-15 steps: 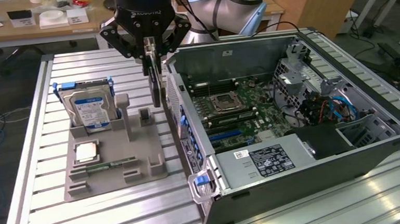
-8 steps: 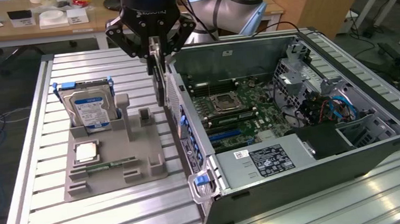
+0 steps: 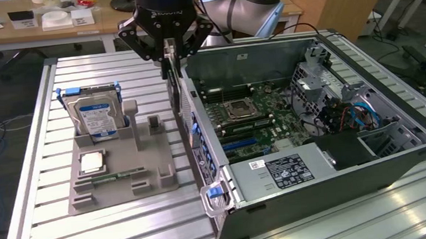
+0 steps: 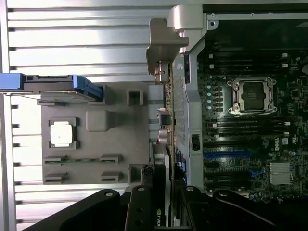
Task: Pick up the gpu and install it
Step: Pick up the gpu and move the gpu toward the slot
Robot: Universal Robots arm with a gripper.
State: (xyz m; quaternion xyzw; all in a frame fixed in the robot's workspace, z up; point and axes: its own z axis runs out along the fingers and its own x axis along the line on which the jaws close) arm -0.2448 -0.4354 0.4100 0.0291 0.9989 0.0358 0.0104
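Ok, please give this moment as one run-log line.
gripper: shut on graphics card | card: held upright, just outside open computer case | install: not yet done

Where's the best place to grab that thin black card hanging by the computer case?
Along its upper long edge, from straight above, squeezing the two flat faces. The thin flat black card with the silver end bracket hangs on edge, so its faces give the black gripper broad parallel surfaces, and its lower edge is left free.
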